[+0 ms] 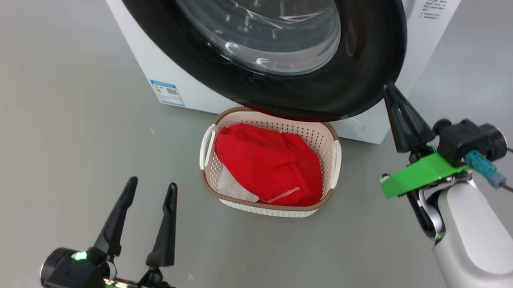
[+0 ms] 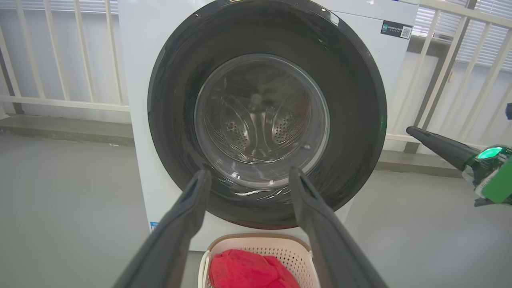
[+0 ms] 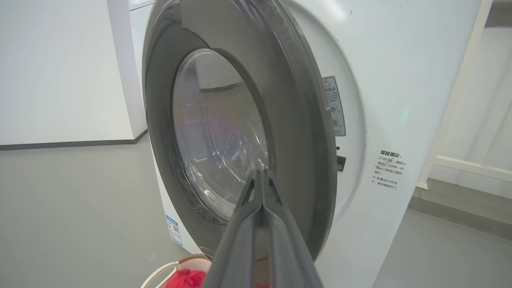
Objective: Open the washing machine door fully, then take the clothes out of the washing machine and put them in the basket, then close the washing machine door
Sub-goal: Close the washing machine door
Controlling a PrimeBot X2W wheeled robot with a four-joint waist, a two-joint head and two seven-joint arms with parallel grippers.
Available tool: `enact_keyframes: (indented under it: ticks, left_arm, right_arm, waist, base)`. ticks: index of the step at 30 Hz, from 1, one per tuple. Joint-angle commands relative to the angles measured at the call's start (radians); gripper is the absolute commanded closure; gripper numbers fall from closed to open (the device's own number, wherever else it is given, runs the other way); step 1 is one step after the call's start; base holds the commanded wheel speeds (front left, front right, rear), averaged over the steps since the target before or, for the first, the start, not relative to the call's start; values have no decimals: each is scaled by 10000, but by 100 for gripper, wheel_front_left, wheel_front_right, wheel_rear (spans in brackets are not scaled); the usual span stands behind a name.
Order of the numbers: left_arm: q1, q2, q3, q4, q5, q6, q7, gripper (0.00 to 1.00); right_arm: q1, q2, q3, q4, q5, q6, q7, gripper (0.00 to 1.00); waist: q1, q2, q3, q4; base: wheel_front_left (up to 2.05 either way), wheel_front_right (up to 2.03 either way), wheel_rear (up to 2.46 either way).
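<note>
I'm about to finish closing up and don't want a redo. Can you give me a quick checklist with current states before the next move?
1. All the clothes in the basket: ok, the red fabric lies inside it.
2. Empty drum: ok, bare steel shows through the glass and nothing red.
3. Shut washing machine door: not ok, its rim appears to stand off the washing machine on the latch side.
4. Ready right gripper: ok, it is shut with its tip beside the door's right rim. Contact: cannot tell.
5. Clear left gripper: ok, it is open, holds nothing and is apart from the basket.
</note>
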Motion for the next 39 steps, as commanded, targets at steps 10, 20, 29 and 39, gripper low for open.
enact_keyframes:
  ticks: [10, 20, 29, 39]
  left_arm:
    - [-704, -142, 153, -214, -23, -156, -78, 0]
    - [-960, -241, 159, -147, -83, -280, -78, 0]
    - [-1095, -281, 146, -104, -134, -351, -78, 0]
    - [-1290, -292, 60, -123, -286, -336, -78, 0]
  right_arm:
    - [-1900, -266, 657, 933, 157, 62, -63, 100]
    - [-3172, -646, 583, 1661, -25, 62, -63, 100]
    - [-4007, -828, 454, 2176, -129, 62, -63, 100]
    - [-4925, -981, 401, 2651, -391, 62, -63, 100]
  waist:
    - [0, 0, 790, 282]
    - [0, 0, 1362, 444]
    - [0, 0, 1665, 579]
    - [0, 0, 2060, 699]
  base:
    - [0, 0, 0]
    - [0, 0, 0]
    - [0, 0, 0]
    - [0, 0, 0]
